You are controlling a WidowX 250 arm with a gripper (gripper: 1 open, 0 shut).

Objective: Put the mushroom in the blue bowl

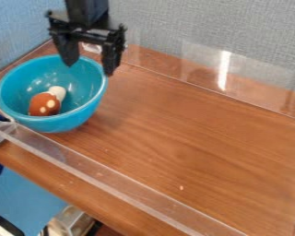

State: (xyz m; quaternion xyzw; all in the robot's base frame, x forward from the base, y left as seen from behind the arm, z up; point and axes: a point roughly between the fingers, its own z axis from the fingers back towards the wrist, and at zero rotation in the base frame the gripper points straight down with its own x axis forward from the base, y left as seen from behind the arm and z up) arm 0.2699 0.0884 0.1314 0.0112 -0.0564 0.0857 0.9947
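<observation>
The mushroom [44, 101], orange-brown cap with a short white stem, lies on its side inside the blue bowl [78, 70], which sits at the left end of the wooden table. My gripper [91, 55] hangs above the bowl's far right rim, black fingers pointing down and spread apart. It is open with nothing between the fingers. The mushroom is well below and to the left of the fingertips.
A clear acrylic wall [224, 64] runs along the back edge of the table [187, 129] and another along the front [113, 180]. A grey textured wall stands behind. Bare wood spreads to the right of the bowl.
</observation>
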